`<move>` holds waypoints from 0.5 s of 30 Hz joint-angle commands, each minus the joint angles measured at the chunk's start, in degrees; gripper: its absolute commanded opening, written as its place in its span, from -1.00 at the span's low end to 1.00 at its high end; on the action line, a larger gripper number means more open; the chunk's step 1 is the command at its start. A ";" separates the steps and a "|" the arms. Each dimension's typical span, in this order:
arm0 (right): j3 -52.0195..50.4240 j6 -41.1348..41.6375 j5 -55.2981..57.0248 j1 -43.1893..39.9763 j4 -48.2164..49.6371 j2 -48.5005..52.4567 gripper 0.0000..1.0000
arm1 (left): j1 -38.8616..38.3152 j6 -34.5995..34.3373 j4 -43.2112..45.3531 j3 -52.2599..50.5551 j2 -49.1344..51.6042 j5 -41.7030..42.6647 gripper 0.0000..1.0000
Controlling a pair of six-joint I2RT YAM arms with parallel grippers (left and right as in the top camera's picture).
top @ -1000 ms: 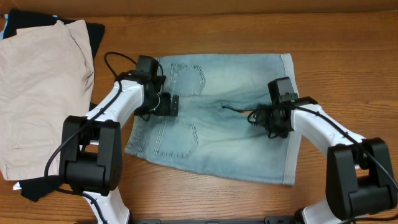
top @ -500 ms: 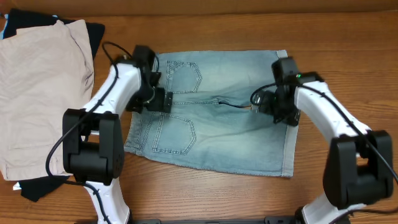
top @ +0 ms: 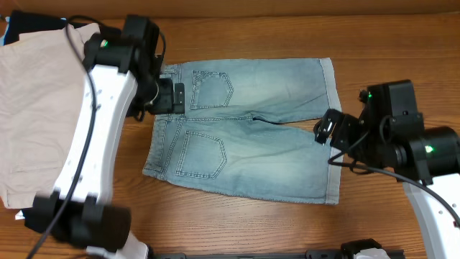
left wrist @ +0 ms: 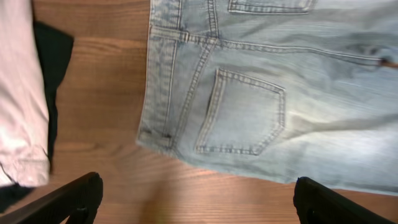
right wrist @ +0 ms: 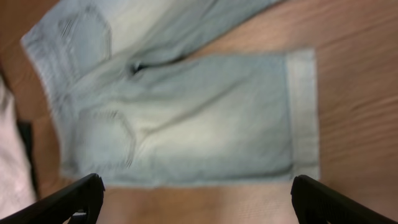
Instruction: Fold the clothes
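Observation:
The clothes (top: pixel 244 129), a pair of faded light blue denim shorts, lie spread flat on the wooden table with the back pockets up, the waistband to the left and the hemmed legs to the right. My left gripper (top: pixel 172 96) hangs above the waistband edge, open and empty. In the left wrist view its fingers (left wrist: pixel 71 199) frame bare wood below the lower back pocket (left wrist: pixel 242 112). Above the leg hems, my right gripper (top: pixel 329 130) is raised, open and empty. The right wrist view, slightly blurred, looks down on the shorts (right wrist: pixel 186 118) from high up.
Beige khaki shorts (top: pixel 43 108) lie in a pile at the left over a black garment (top: pixel 108 36), close to the left arm. Both show at the left edge of the left wrist view, the beige shorts (left wrist: pixel 18 93) and the black garment (left wrist: pixel 53 74).
Both grippers have lifted off the middle of the shorts and drawn outward, left toward the waistband, right to above the hems. The right gripper has opened. The shorts now lie flatter.

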 commanded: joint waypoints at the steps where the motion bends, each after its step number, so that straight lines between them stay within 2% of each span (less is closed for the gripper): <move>1: -0.81 0.20 -6.75 0.20 -2.14 0.37 1.00 | -0.42 -7.78 0.85 -8.20 -6.88 1.14 1.00; 6: -2.19 1.14 -2.71 0.20 -7.98 1.49 1.00 | -0.15 -18.36 6.71 -25.79 -14.10 -1.07 1.00; 11: -11.02 14.36 5.16 0.20 -8.74 1.49 0.99 | 0.55 -32.44 15.32 -38.23 -18.05 -5.84 1.00; 15: -21.18 22.49 6.10 0.20 -3.15 1.49 0.94 | 0.90 -42.86 19.91 -44.09 -17.75 -10.38 1.00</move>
